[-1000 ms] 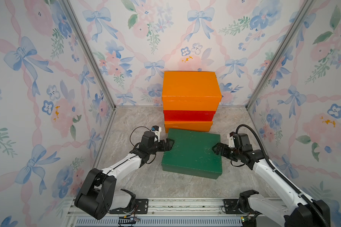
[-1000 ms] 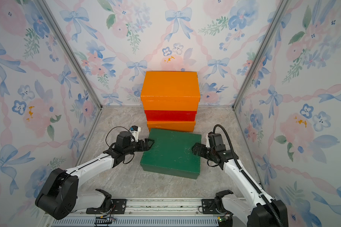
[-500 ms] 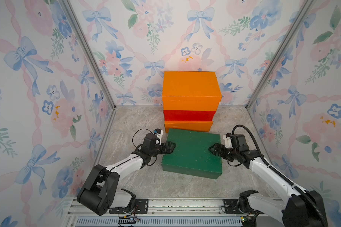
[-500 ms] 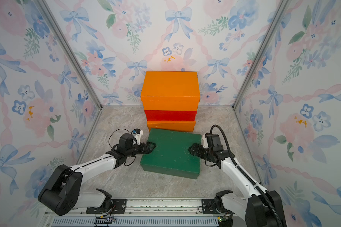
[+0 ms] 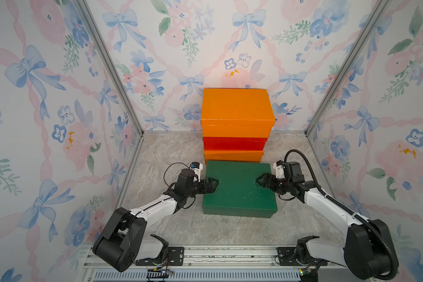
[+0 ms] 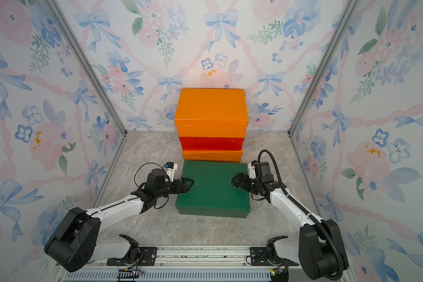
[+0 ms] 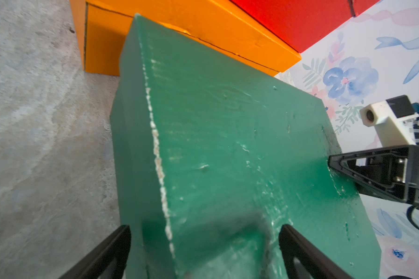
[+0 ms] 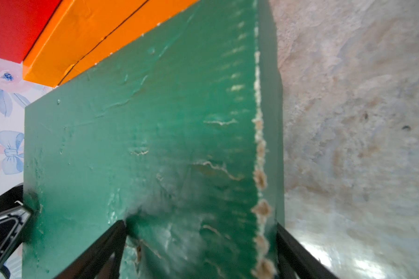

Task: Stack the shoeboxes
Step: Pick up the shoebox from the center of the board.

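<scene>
Green shoebox (image 5: 237,193) lying flat, orange-red-orange stack (image 5: 236,114) just behind it, left gripper (image 5: 215,182) jaws apart astride one end, right gripper (image 5: 258,182) astride opposite end, clamping unclear.

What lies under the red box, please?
An orange box lies directly under the red box. In both top views only its front face shows: the red box covers its top, and the green box covers its lower edge.

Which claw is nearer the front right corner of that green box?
Right. The right gripper straddles the green box's right edge, fairly near that corner. The left gripper straddles the opposite, left edge.
</scene>
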`<state>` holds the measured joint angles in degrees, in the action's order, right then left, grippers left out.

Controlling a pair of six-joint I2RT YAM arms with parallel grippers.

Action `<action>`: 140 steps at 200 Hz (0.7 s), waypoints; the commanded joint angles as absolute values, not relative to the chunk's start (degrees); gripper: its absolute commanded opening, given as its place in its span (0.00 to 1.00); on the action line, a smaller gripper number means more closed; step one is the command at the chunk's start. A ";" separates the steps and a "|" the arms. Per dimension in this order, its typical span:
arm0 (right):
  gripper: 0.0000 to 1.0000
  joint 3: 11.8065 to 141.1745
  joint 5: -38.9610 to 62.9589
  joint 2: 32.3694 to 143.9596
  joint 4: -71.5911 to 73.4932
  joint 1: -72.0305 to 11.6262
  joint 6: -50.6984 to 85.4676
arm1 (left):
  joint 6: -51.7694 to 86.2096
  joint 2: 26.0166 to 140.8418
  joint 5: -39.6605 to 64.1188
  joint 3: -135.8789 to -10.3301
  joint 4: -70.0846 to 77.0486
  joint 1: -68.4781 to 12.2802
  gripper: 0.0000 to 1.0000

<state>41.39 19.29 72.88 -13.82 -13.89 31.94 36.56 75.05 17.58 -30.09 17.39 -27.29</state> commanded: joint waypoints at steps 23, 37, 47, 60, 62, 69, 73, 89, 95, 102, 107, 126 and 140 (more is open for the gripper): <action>0.87 44.86 24.05 78.62 -10.85 -13.83 31.74 | 37.93 72.89 17.36 -28.06 18.19 -28.30 0.98; 0.87 45.34 24.84 80.08 -10.16 -13.80 31.86 | 37.80 73.16 17.18 -28.29 18.36 -28.31 0.98; 0.86 45.59 25.43 80.83 -9.98 -13.71 31.95 | 37.82 73.39 17.20 -28.55 18.36 -28.32 0.98; 0.86 45.62 25.82 81.02 -10.19 -13.67 31.83 | 37.66 73.74 17.20 -28.83 18.37 -28.22 0.98; 0.86 45.62 25.84 80.92 -10.26 -13.70 31.82 | 37.56 73.78 17.16 -28.87 18.35 -28.21 0.98; 0.86 45.45 25.76 80.46 -10.41 -13.67 31.52 | 37.46 73.91 17.12 -29.00 18.33 -28.27 0.98; 0.87 45.29 25.71 80.08 -10.57 -13.63 31.33 | 37.38 73.92 17.14 -29.00 18.34 -28.22 0.98; 0.88 45.30 24.87 78.26 -12.02 -13.46 29.93 | 37.18 74.00 17.22 -29.42 18.28 -28.10 0.98; 0.89 45.44 24.35 77.44 -12.86 -13.37 29.32 | 37.12 74.01 17.22 -29.65 18.39 -27.98 0.98; 0.93 45.80 23.57 76.48 -13.97 -13.18 28.36 | 37.02 73.95 17.31 -29.88 18.37 -27.88 0.98; 0.97 46.12 22.92 75.76 -14.88 -13.11 27.74 | 37.07 73.94 17.39 -30.05 18.34 -27.84 0.98; 0.97 47.06 21.09 72.78 -17.61 -12.71 25.59 | 37.00 73.70 17.80 -30.63 18.28 -27.61 0.98; 0.97 47.36 19.46 70.70 -19.80 -12.32 24.36 | 37.00 73.40 17.93 -30.71 17.98 -27.49 0.98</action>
<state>45.01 21.52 74.85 -14.48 -13.04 28.01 37.58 73.43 16.19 -29.19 17.69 -27.75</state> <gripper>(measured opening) 0.969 0.979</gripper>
